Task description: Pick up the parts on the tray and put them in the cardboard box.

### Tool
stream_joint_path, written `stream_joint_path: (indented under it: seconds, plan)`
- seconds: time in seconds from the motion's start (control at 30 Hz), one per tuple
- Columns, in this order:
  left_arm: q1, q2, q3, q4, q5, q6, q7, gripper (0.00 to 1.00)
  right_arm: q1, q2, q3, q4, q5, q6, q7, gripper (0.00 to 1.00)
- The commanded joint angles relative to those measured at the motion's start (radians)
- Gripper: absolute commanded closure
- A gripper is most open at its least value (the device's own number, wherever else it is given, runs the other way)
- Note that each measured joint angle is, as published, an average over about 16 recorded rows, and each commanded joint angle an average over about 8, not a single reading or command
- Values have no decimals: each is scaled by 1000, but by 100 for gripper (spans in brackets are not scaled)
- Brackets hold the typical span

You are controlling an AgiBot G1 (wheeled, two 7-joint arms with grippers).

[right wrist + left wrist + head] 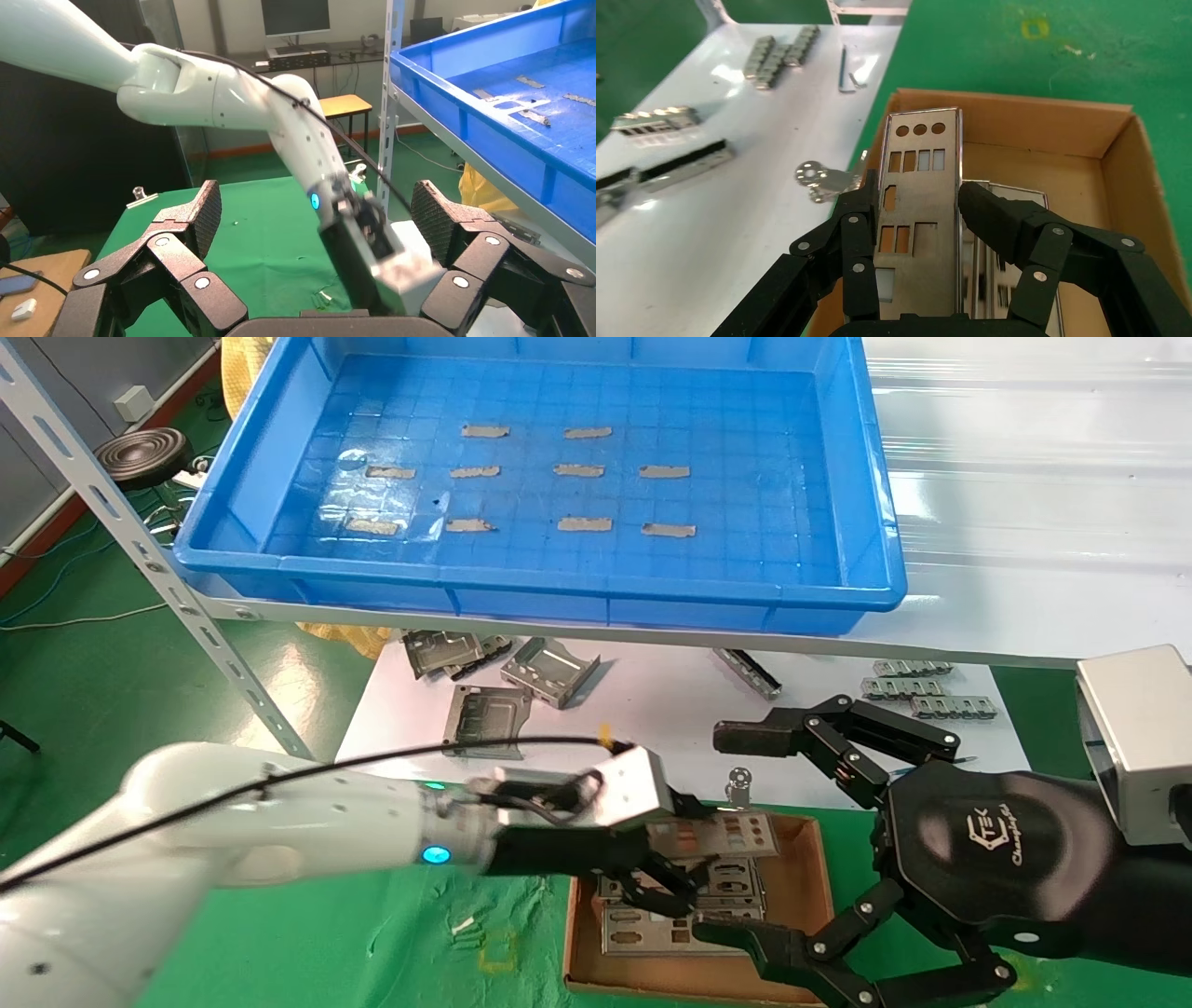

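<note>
Now left gripper (921, 210) grips a plate (919, 210) over the box (1018, 119); right gripper (745, 831) spread, idle beside it.

left arm (233, 822) is glossy white with a thin black cable running along it, a glowing blue ring light just behind the wrist and a silver camera block (633, 784) right above the black left gripper (919, 210). The right gripper (745, 831) is all matte black linkage fingers (200, 210) with silver screws and textured pads, white logo lettering on the rounded housing behind them, plus another silver block farther back
</note>
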Motion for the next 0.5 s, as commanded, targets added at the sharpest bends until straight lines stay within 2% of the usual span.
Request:
stream_joint_path:
  seconds: [0.03, 0.07, 0.1, 0.27, 0.3, 0.33, 0.37, 0.5]
  plan:
    - [-2, 36, 7, 37, 14, -19, 27, 97, 0, 0, 0, 0, 0, 0, 0, 0]
    - [-3, 43, 12, 49, 17, -24, 34, 92, 0, 0, 0, 0, 0, 0, 0, 0]
    - [-4, 49, 18, 59, 20, -29, 41, 82, 0, 0, 0, 0, 0, 0, 0, 0]
    - [-6, 58, 46, 89, 14, -43, 57, 19, 0, 0, 0, 0, 0, 0, 0, 0]
    - [-6, 59, 52, 94, 10, -43, 57, 9, 0, 0, 0, 0, 0, 0, 0, 0]
    - [-7, 59, 57, 99, 5, -43, 56, 2, 0, 0, 0, 0, 0, 0, 0, 0]
    - [-8, 60, 62, 105, -1, -41, 55, 0, 0, 0, 0, 0, 0, 0, 0, 0]
    - [-14, 61, 82, 129, -28, -34, 50, 0, 0, 0, 0, 0, 0, 0, 0, 0]
